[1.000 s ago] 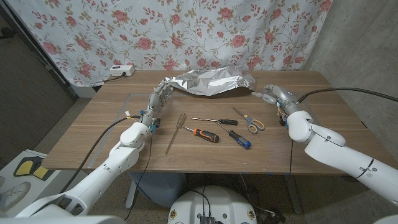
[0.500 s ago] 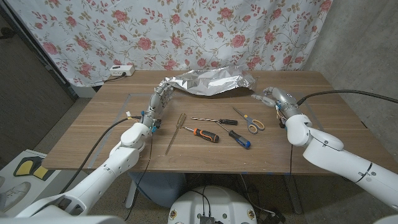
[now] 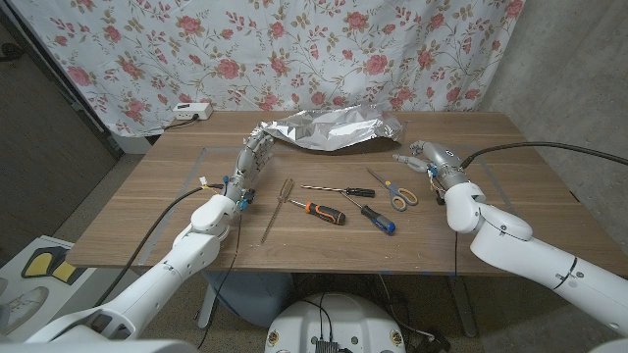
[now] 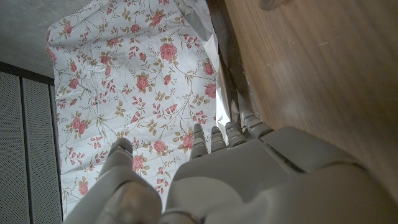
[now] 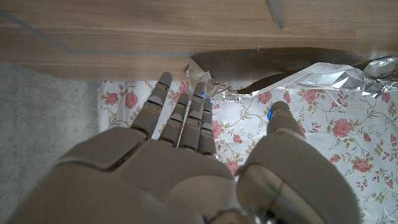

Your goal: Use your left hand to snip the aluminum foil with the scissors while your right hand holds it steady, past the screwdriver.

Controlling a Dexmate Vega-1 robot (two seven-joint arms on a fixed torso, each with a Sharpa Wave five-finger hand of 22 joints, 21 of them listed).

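The left robot hand sits left of centre in the head view, at the left end of the crumpled aluminum foil; its fingers reach up to the foil's edge. Whether they pinch the foil or only touch it cannot be told. It holds no tool.

Below the foil, in the middle of the frame, the tools lie in a row on the desk: a clear amber-handled screwdriver, an orange-handled screwdriver, a slim black-handled screwdriver, a blue-handled screwdriver, and the scissors with yellow handles, untouched and just right of centre.

The right robot hand hovers right of centre, near the foil's right end and apart from it. Its fingers are partly curled, holding nothing.

Recommended procedure, judged from this layout:
1. Bring the right robot hand onto the foil's right end and press it to the desk before any cutting.
2. Move the left robot hand away from the foil and across the screwdrivers to the scissors; approach the handles from above to avoid nudging the blue-handled screwdriver.
3. The foil is thin and crumpled; expect it to slide or tear unless it is held firmly.
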